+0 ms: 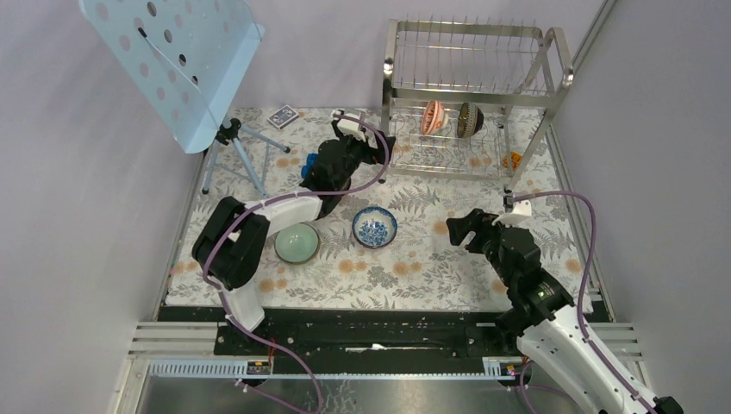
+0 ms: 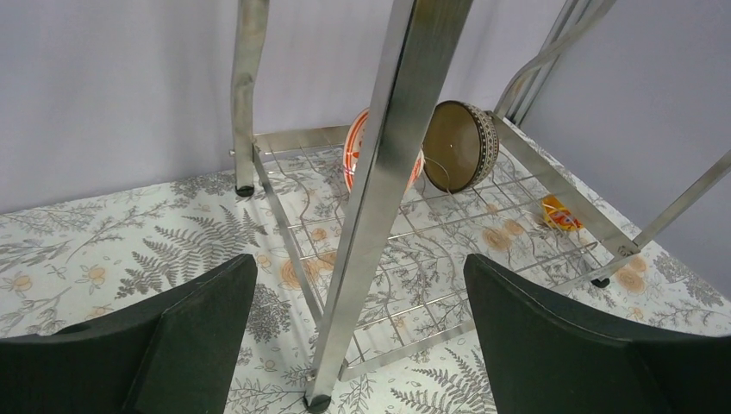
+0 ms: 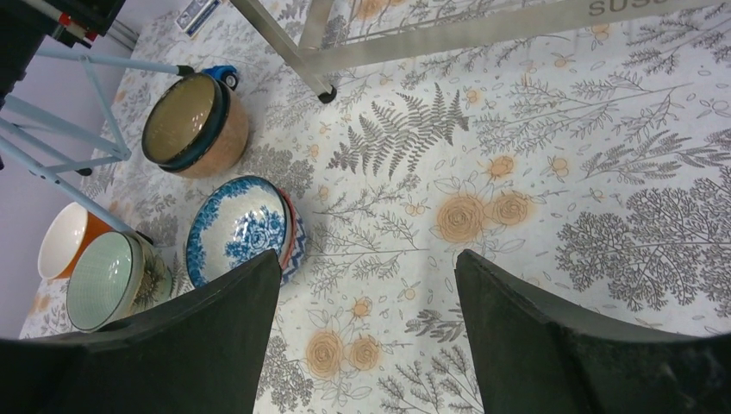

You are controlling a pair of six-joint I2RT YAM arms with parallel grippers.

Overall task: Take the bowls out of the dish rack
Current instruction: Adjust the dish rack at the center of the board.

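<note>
Down onto a table dressed in a cloth (image 1: 414,276) of grey ferns and orange blooms, hemmed in by pale lilac walls. Far left, a pale blue perforated music stand (image 1: 172,60) on its tripod (image 1: 237,151), with a deck of cards (image 1: 282,116) lying just past it. Far right, the dish rack (image 1: 470,90), shiny steel on tall legs. Up on edge on its lower wire shelf, side by side: an orange-red patterned bowl (image 1: 433,117) and a dark brown bowl (image 1: 469,120), tan inside turned toward the left wrist camera. At the rack's right end, down on the cloth, a small orange wrapper (image 2: 559,213).

Now the left gripper (image 1: 379,145): up against the rack's near-left corner, fingers (image 2: 172,336) spread wide, gripping nothing. From the wrist, a rack leg (image 2: 379,172) dead centre in the gap. Both racked bowls beyond it, well apart from the fingertips, the orange-red one half hidden behind the steel.

Over to the right gripper (image 1: 461,231): hanging above bare cloth in front of the rack, jaws wide, holding nothing. Off to its left on the cloth: a blue-and-white bowl (image 3: 241,228), a pinkish-brown speckled bowl (image 3: 194,125) nearer the rack leg, and a pale green bowl (image 3: 108,280) right beside an orange bowl (image 3: 65,241) with a white inside. All four apart from that gripper. A small blue toy (image 3: 222,75) just behind the speckled one.
</note>
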